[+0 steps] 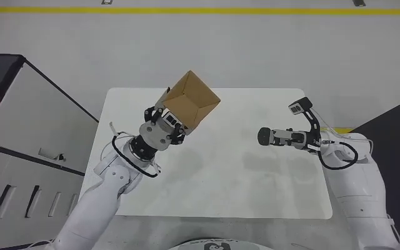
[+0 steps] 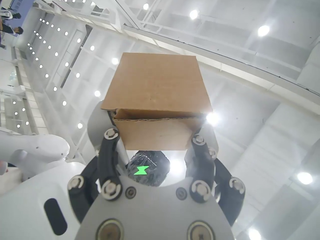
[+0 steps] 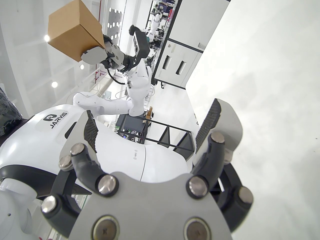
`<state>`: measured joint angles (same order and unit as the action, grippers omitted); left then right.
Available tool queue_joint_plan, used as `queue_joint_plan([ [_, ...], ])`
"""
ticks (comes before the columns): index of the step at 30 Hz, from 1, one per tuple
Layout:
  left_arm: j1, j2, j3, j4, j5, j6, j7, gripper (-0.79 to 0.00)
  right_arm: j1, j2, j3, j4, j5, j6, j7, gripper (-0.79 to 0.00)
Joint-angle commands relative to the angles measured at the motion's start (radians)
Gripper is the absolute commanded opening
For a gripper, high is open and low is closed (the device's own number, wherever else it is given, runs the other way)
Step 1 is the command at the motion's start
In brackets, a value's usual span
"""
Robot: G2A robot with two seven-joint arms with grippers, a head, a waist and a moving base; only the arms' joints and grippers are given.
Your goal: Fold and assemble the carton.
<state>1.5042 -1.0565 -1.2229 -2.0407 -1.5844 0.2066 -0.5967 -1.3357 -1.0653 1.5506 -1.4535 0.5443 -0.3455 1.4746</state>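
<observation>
The left gripper (image 2: 155, 138) clamps the brown carton (image 2: 156, 86) by its lower end and holds it tilted in the air above the table (image 1: 250, 187). The carton looks boxed up and nearly finished. The left wrist view reveals a loosely tucked flap at the held end, while the right wrist view shows squared, closed faces. Farther off, the right gripper (image 3: 150, 123) hangs spread and empty.

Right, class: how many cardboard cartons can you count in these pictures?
1. The brown cardboard carton is held in the fingers of the left gripper, raised above the white table.
</observation>
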Motion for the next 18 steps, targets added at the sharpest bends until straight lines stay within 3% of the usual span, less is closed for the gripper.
queue_joint_plan([
  [1, 0.000, -0.002, -0.001, -0.002, -0.009, 0.017, -0.002, -0.785, 0.000, 0.000, 0.000, 0.000, 0.000, 0.000, 0.000, 0.000],
  [18, 0.005, -0.013, -0.006, -0.003, -0.074, 0.057, 0.027, -0.785, 0.000, 0.000, 0.000, 0.000, 0.000, 0.000, 0.000, 0.000],
])
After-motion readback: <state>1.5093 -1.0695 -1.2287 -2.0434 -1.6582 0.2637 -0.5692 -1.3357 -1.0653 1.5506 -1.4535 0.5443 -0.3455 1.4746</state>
